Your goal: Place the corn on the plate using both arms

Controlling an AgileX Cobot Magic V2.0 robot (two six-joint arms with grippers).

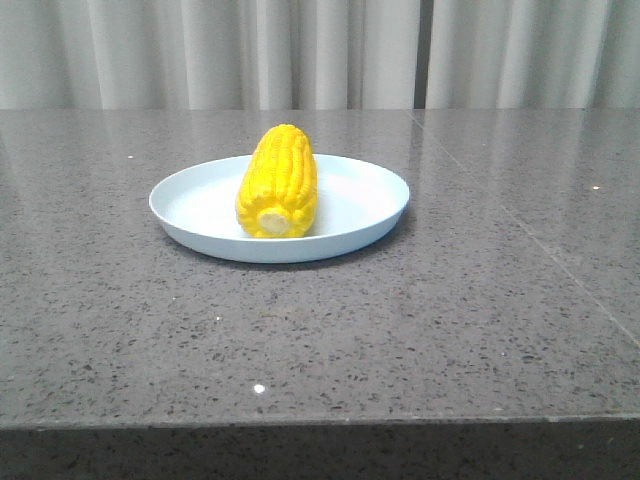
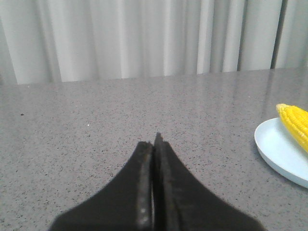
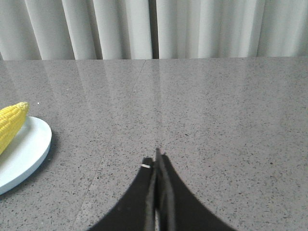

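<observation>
The yellow corn lies on the pale blue plate at the table's middle, its pale stub end toward the camera. Neither arm shows in the front view. In the left wrist view my left gripper is shut and empty, well to the side of the plate and the corn. In the right wrist view my right gripper is shut and empty, apart from the plate and the corn.
The grey speckled stone table has a seam running toward the right front. Pale curtains hang behind the table's far edge. The front edge of the table lies near the bottom of the front view.
</observation>
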